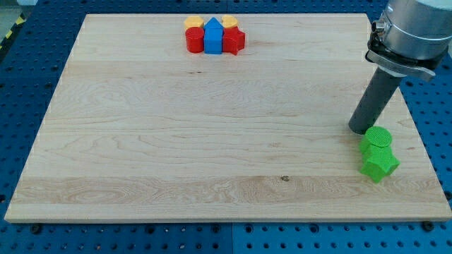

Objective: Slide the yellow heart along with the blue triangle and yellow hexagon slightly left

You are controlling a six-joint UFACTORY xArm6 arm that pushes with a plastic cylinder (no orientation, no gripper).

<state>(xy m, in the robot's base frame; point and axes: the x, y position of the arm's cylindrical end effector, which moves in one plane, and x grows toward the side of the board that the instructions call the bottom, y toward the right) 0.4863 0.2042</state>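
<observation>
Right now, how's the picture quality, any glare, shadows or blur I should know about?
Camera view: even, soft light with no glare on the board; only faint shadows under the top cluster around the blue block. Focus is sharp across the green blocks. My tip sits just above them toward the view's top, its very end half hidden. The board looks trapezoidal from perspective.

Green round block (377,137) touching green star block (379,165) just below it. Far up-left of that star: red cylinder (194,40), red star block (234,41). Wooden counter (176,141).
</observation>
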